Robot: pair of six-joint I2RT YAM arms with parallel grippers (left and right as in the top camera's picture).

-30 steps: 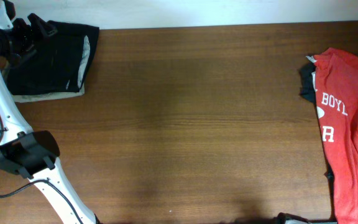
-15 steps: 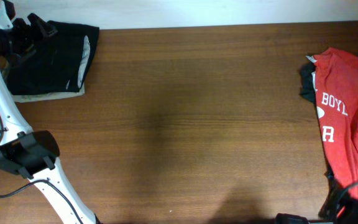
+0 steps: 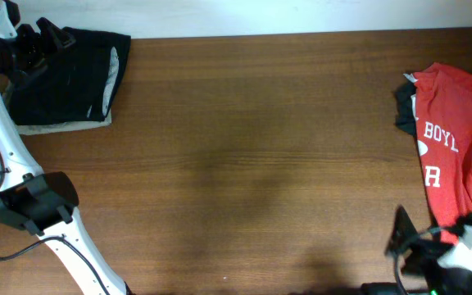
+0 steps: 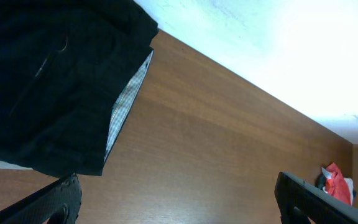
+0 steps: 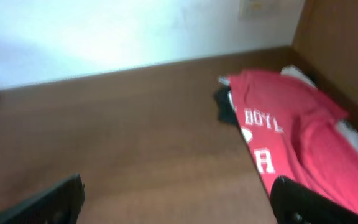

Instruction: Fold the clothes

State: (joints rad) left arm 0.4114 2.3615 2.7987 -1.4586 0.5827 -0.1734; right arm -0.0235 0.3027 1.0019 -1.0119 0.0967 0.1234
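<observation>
My left gripper (image 4: 179, 204), spread apart, hung by the black shorts (image 3: 68, 74) folded on beige cloth (image 3: 64, 125) at the surface's (image 3: 252, 164) far-left corner. My right gripper (image 5: 178, 205), also apart, was near the red T-shirt (image 3: 461, 172) heaped over dark cloth (image 3: 404, 115).

The smooth wood-grain tabletop (image 3: 252, 147) is gleaming faintly; the black shorts (image 3: 60, 82) and red T-shirt (image 3: 465, 111) are looking like soft, matt cloth.
</observation>
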